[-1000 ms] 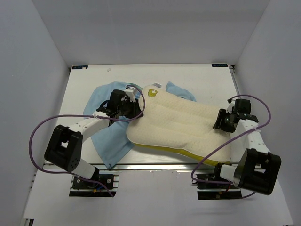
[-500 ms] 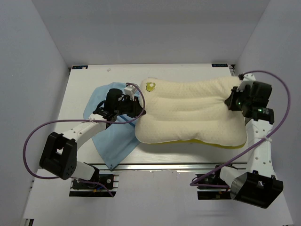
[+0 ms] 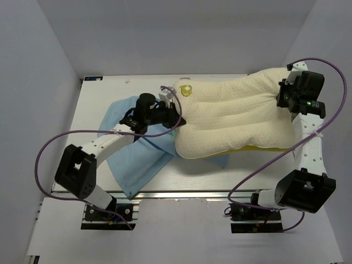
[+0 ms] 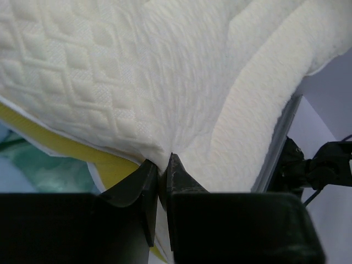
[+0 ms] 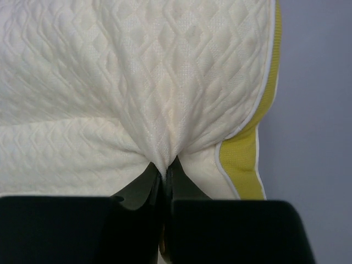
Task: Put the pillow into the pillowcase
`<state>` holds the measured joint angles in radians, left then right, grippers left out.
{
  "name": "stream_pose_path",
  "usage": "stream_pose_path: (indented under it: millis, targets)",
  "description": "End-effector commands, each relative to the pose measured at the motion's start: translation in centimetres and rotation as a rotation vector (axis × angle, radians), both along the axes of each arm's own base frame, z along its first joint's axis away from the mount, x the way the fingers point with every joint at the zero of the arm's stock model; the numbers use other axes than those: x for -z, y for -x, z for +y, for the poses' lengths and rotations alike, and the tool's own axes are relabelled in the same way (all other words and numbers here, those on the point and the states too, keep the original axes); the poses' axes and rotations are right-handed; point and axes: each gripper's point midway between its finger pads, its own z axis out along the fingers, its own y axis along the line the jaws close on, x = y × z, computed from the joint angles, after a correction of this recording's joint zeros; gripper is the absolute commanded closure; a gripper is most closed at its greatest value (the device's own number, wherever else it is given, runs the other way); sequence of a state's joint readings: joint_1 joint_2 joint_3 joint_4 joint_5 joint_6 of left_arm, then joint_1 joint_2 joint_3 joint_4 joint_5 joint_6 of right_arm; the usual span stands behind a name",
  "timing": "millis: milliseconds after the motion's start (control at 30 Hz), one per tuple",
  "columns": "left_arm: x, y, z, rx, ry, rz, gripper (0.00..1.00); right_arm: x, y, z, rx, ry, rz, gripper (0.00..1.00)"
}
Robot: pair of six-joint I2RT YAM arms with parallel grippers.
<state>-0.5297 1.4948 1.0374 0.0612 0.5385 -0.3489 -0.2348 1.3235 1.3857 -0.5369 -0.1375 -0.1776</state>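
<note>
The left gripper (image 4: pixel 163 165) had its 2 black jaws pressed nearly together on a raised fold of cover fabric at the left end of the thick, cream-white, quilted rectangular foam pillow (image 4: pixel 137 71). A pinch of cloth was probably chosen because the body looked too thick for the jaws to span. The right gripper (image 5: pixel 165 168) nipped a similar fold at the opposite end, just beside the yellow band (image 5: pixel 247 154) running round the pillow's side.

From above, the 2 grips sat at opposite short ends, so the pillow (image 3: pixel 231 121) hung stretched between them across the far right part of the white table (image 3: pixel 99 99). Its right end was raised toward the far right corner. Its left end, with the small yellow-green mark (image 3: pixel 187 91), sat near the middle. Holding both ends likely kept the heavy slab from sagging and gave control of its angle.

The large, thin, light blue fabric pillowcase (image 3: pixel 137 159) lay rumpled on the left and near side, partly under the pillow's left end, with a blue edge showing beneath the near side too. The pillow was wholly outside it. I could not tell where the case's mouth lay, so insertion seemed not yet begun.
</note>
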Motion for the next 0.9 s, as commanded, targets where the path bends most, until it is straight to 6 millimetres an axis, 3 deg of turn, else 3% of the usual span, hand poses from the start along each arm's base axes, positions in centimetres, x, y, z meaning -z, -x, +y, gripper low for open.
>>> stream_pose_path:
  millis: [0,100,133,167,233,267,333,367,400,433,467,600,667,700,733,800,833,867]
  targets:
    - [-2.4,2.2,-4.8,0.136,0.06,-0.01,0.8,-5.9,-2.0,-3.6,0.102,0.165,-0.175,1.0]
    - [-1.4,3.9,-7.0,0.178,0.057,0.028,0.8,-3.6,-2.1,-4.8,0.122,0.215,-0.114,1.0]
    - [-0.6,4.2,-7.4,0.182,0.05,0.044,0.8,-2.9,-2.3,-4.9,0.119,0.224,-0.1,0.96]
    - [-0.1,4.4,-7.7,0.182,0.047,0.054,0.8,-1.7,-2.4,-5.0,0.113,0.232,-0.081,0.81]
    - [2.1,4.5,-8.0,0.153,0.011,0.087,0.8,-0.5,-2.6,-5.2,0.099,0.253,-0.061,0.66]
    - [2.9,4.4,-7.9,0.137,-0.001,0.106,0.8,0.3,-2.7,-5.2,0.088,0.253,-0.041,0.52]
    - [4.6,3.6,-7.4,0.078,-0.041,0.121,0.79,0.3,-2.6,-3.9,0.005,0.233,-0.042,0.43]
    - [5.8,3.4,-7.2,0.064,-0.07,0.136,0.78,-0.1,-2.5,-2.5,-0.071,0.204,-0.057,0.26]
    - [6.4,3.1,-7.1,0.05,-0.088,0.14,0.78,-0.6,-2.1,-1.6,-0.119,0.191,-0.059,0.17]
    - [6.7,2.4,-7.0,0.022,-0.106,0.131,0.78,-1.9,-1.4,-0.6,-0.182,0.213,-0.093,0.11]
    - [7.7,2.2,-6.9,0.016,-0.137,0.144,0.78,-2.6,-1.0,0.2,-0.221,0.204,-0.111,0.11]
    - [7.8,1.4,-7.3,0.013,-0.157,0.14,0.74,-5.5,1.8,6.4,-0.511,0.091,-0.207,0.11]
    - [6.7,1.2,-7.7,0.024,-0.141,0.122,0.56,-5.6,3.5,11.0,-0.663,-0.024,-0.204,0.11]
    - [6.2,1.2,-7.7,0.028,-0.135,0.107,0.42,-4.7,4.1,12.6,-0.699,-0.06,-0.176,0.11]
    - [5.5,1.2,-7.8,0.034,-0.124,0.092,0.37,-4.0,5.0,16.2,-0.761,-0.092,-0.147,0.11]
    - [3.6,1.3,-7.6,0.029,-0.099,0.058,0.3,-2.8,6.2,20.1,-0.816,-0.122,-0.128,0.11]
    - [2.9,1.2,-7.4,0.02,-0.099,0.037,0.27,-1.4,6.8,23.2,-0.875,-0.15,-0.125,0.11]
    - [2.0,1.1,-7.2,0.011,-0.092,0.015,0.25,-0.9,7.2,24.4,-0.881,-0.207,-0.101,0.11]
